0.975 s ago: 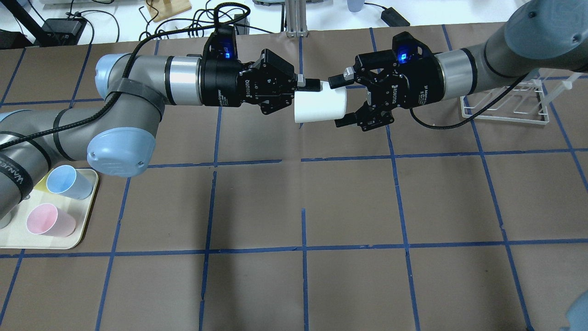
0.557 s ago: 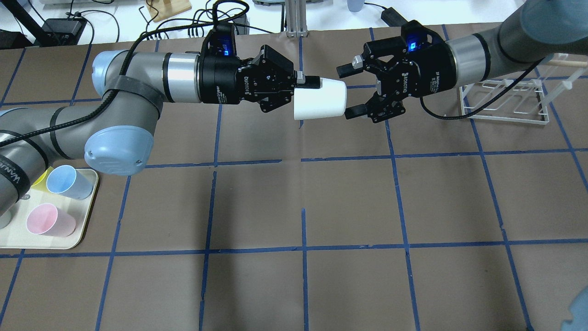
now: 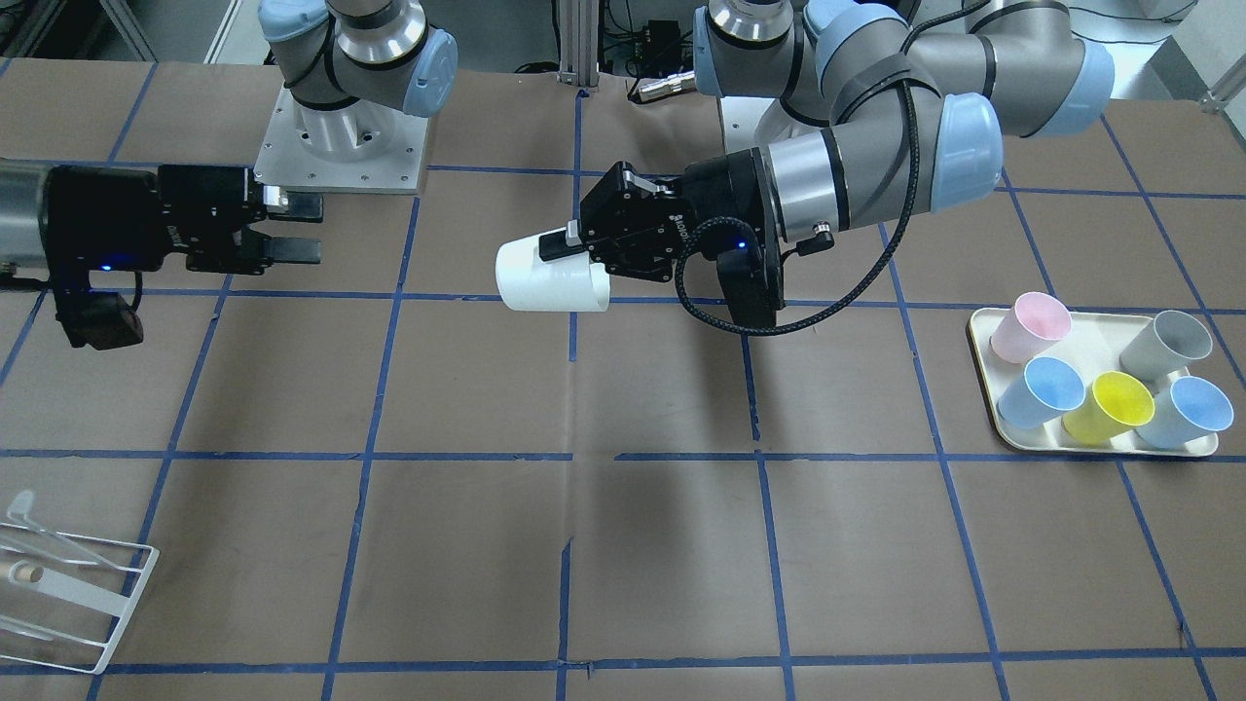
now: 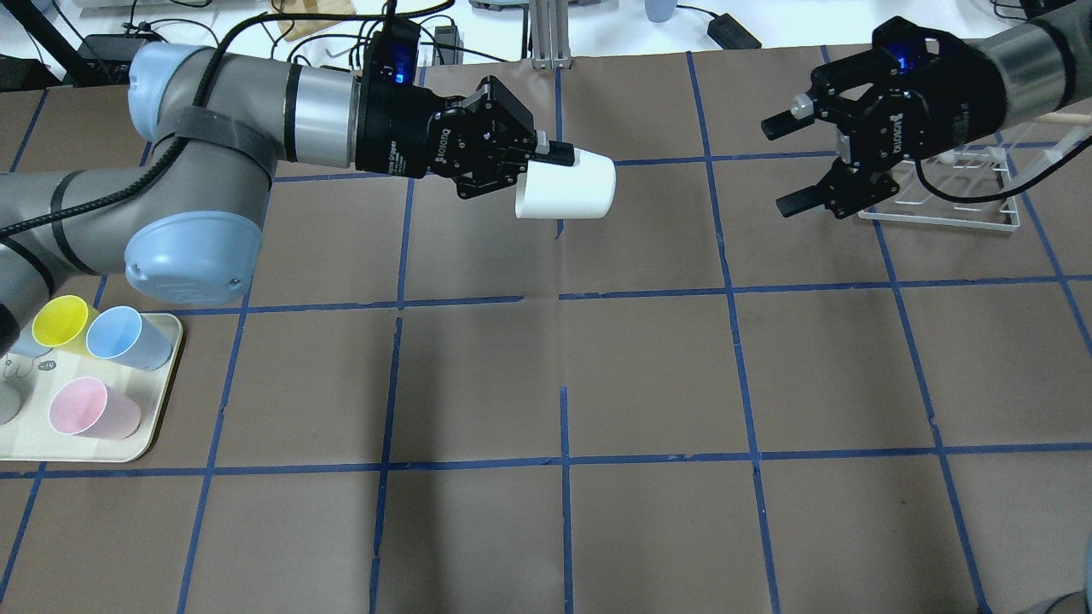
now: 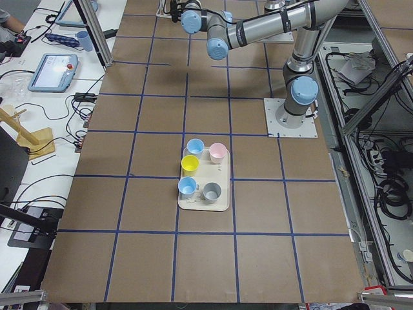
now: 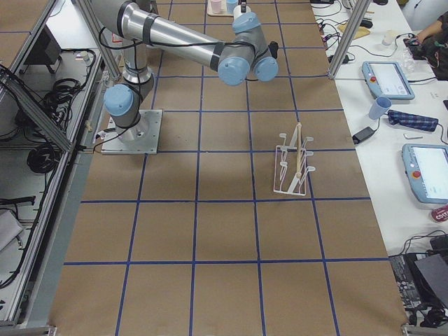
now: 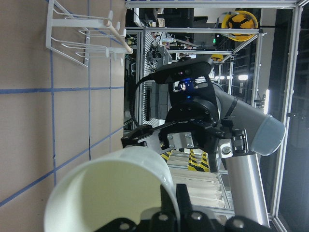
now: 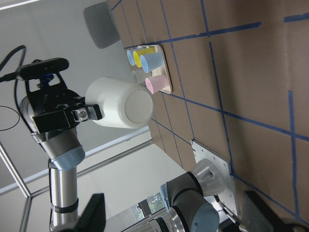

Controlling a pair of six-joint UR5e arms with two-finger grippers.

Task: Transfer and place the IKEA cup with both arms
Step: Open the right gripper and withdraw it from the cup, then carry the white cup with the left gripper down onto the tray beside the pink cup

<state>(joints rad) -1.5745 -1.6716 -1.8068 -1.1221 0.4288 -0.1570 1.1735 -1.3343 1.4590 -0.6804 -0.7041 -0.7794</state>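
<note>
The IKEA cup (image 4: 567,188) is plain white and lies on its side in the air above the table's far middle. My left gripper (image 4: 553,159) is shut on its rim, one finger outside and one inside. In the front-facing view the cup (image 3: 550,276) hangs from the left gripper (image 3: 576,243). My right gripper (image 4: 781,166) is open and empty, well apart to the cup's right, near the rack; it also shows in the front-facing view (image 3: 300,230). The right wrist view shows the cup's closed base (image 8: 137,104) facing it. The left wrist view looks into the cup (image 7: 106,188).
A cream tray (image 4: 128,443) with several coloured cups sits at the near left; it also shows in the front-facing view (image 3: 1100,443). A white wire rack (image 4: 938,209) stands at the far right under the right gripper. Brown paper with blue tape lines covers the table.
My right gripper has drawn back to the right, away from the cup, staying open. My left gripper has shifted the cup slightly left and keeps its hold.
</note>
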